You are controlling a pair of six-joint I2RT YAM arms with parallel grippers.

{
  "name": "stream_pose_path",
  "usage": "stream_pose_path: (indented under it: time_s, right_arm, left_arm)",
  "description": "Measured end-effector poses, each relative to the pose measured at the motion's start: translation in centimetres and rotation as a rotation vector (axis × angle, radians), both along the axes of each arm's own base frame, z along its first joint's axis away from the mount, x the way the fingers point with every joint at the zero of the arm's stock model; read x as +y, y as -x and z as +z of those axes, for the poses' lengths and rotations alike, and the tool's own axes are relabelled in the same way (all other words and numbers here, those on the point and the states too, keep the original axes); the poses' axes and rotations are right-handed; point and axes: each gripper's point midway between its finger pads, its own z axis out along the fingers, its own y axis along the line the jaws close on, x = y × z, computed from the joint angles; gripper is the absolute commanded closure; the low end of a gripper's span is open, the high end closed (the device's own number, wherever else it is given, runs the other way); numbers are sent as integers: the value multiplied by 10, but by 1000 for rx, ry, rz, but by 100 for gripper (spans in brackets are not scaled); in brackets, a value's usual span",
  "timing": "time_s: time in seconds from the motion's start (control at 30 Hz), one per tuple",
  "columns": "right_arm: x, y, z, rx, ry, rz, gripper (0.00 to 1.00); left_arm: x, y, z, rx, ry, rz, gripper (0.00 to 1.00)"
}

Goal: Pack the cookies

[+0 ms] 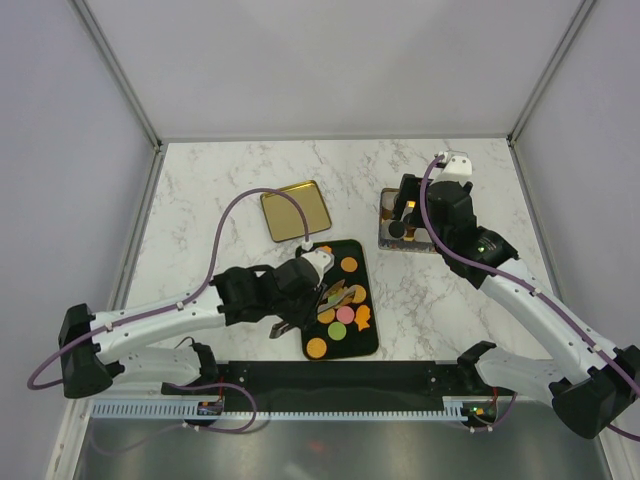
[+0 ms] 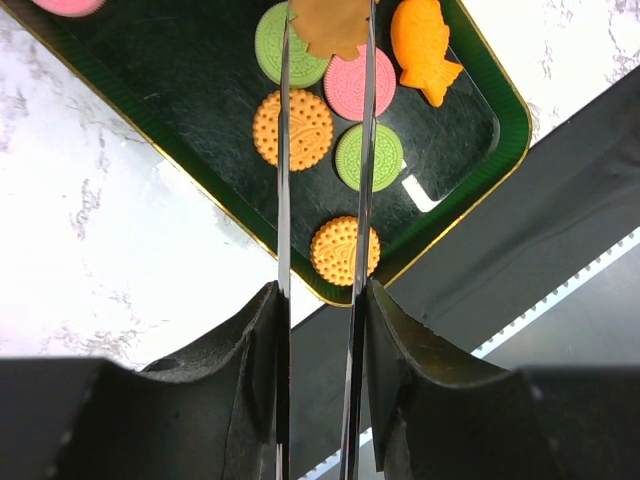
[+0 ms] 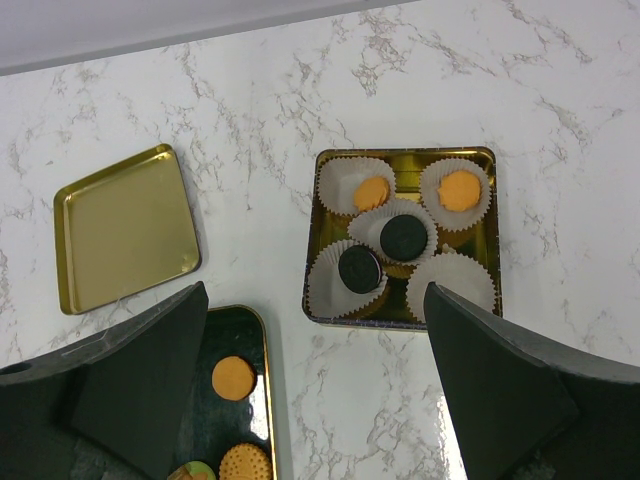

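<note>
The cookies lie on a black tray [image 2: 180, 90]: round orange [image 2: 292, 130], pink [image 2: 358, 82] and green [image 2: 368, 157] ones and an orange fish shape [image 2: 425, 50]. My left gripper [image 2: 322, 295] is shut on thin metal tongs [image 2: 283, 180], whose tips pinch a tan cookie [image 2: 330, 25] above the tray. In the top view the left gripper [image 1: 312, 288] hangs over the tray's left side. A square gold tin [image 3: 490, 160] holds paper cups with two orange cookies [image 3: 372, 192] and two dark ones [image 3: 403, 237]. My right gripper [image 3: 315, 300] is open above the tin's near edge.
A gold lid [image 1: 295, 210] lies upside down behind the tray. One paper cup [image 3: 450, 285] in the tin is empty. A black strip [image 1: 340, 385] runs along the near table edge between the arm bases. Grey walls close in the left, right and back.
</note>
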Motion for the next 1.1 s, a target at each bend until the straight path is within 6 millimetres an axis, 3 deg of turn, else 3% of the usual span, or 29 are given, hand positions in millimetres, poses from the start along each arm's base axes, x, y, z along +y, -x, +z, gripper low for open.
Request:
stream_pose_path:
  time_s: [0.27,0.4,0.6,0.87,1.1]
  right_arm:
    - [0,0,0,0,0,0,2]
    - [0,0,0,0,0,-1,2]
    - [-4,1,1,7,9,-15,2]
    - [-21,6,28,-44,4,-88,2]
    - [-39,15,43,-72,13,-155,2]
  left_arm:
    - [-1,-13,20,-67,14,40,60]
    - [-15,-31,35,-115,18,73,59]
    - [-55,-68,47,-169,53,95,60]
    - [-123,-132,53,-213,160,98,60]
    - [-186,-154,48,-201,237,24,60]
